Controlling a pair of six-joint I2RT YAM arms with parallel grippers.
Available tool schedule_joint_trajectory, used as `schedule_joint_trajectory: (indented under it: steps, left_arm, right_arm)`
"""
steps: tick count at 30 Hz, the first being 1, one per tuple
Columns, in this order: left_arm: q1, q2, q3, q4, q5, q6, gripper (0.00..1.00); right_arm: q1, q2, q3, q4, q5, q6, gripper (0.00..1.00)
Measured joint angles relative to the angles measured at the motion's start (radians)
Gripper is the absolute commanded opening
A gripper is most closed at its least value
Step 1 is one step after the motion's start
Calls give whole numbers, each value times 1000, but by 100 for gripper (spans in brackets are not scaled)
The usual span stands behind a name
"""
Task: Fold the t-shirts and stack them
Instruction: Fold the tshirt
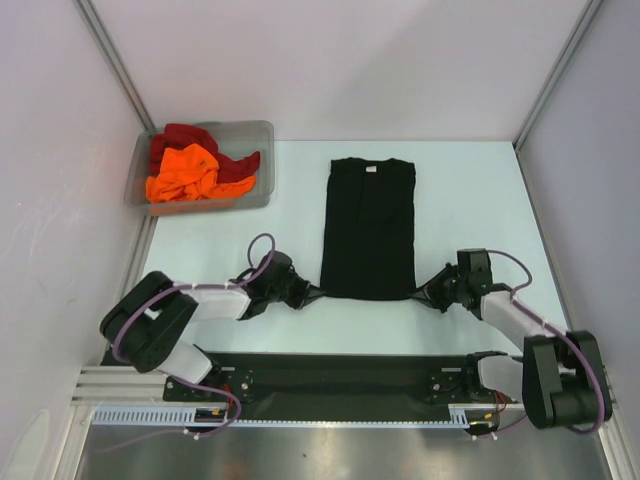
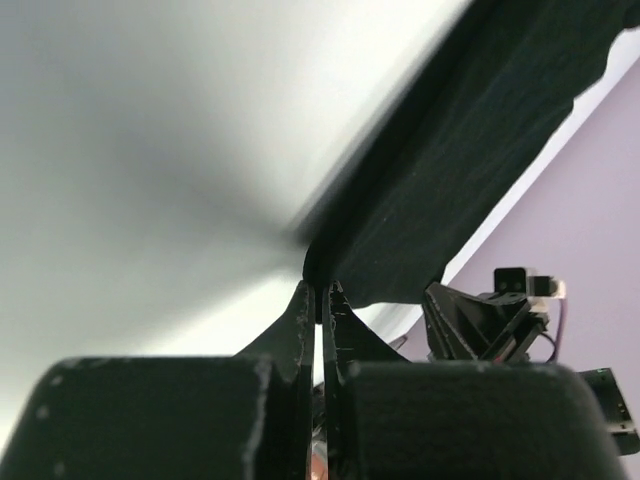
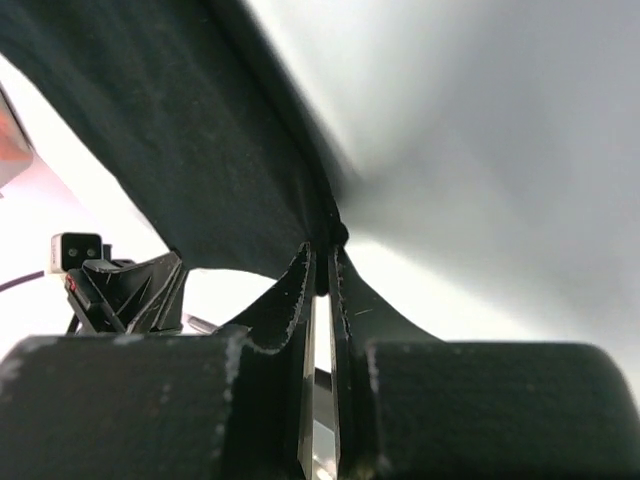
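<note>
The black t-shirt (image 1: 368, 228) lies flat on the table, sleeves folded in, collar at the far end. My left gripper (image 1: 312, 294) is shut on its near left hem corner, and my right gripper (image 1: 425, 293) is shut on its near right hem corner. In the left wrist view my gripper (image 2: 320, 288) pinches the black cloth (image 2: 470, 150). In the right wrist view my gripper (image 3: 322, 262) pinches the same cloth (image 3: 170, 130). The orange t-shirt (image 1: 182, 174) and the dark red t-shirt (image 1: 238, 164) lie crumpled in the bin.
The clear grey plastic bin (image 1: 262, 135) stands at the far left of the table. Grey walls with metal frame posts close in the left, right and back sides. The arm bases sit on a black plate at the near edge.
</note>
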Motion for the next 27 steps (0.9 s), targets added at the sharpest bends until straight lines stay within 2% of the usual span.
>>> schedule_joint_trajectory:
  steps: [10,21,27]
  left_arm:
    - [-85,-214,-124,-43,-22,-2,0]
    - [-239,-623,-243,-249,-97,-48,0]
    - [-308,-821,-246,-376,-165,-72,0]
  right_arm:
    - [88,-290,-66,-194,49,6,0]
    - [410,-695,-69,-540,215,163,0]
    - [530,-797,-43,-679,266,246,0]
